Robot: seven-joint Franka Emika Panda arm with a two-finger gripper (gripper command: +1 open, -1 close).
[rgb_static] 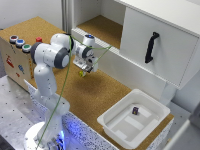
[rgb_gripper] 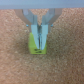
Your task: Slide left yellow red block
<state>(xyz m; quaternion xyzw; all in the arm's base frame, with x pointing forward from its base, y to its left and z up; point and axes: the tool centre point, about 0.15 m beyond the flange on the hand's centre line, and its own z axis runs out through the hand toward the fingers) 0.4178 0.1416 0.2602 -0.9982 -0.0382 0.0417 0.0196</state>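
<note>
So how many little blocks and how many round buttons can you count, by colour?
Small yellow cube block: 1
Small dark maroon block in the white plastic tub: 1
Blue round button: 1
Red round buttons: 2
Green round button: 1
Total: 6

Cork worktop [rgb_static: 95,95] w/ white cabinetry
White cupboard door [rgb_static: 157,45] w/ black handle [rgb_static: 151,47]; open cork-lined shelf [rgb_static: 102,29]; perforated metal floor plate [rgb_static: 12,107].

Small block [rgb_static: 135,110] in tray [rgb_static: 112,124], tray on cork tabletop [rgb_static: 95,92].
</note>
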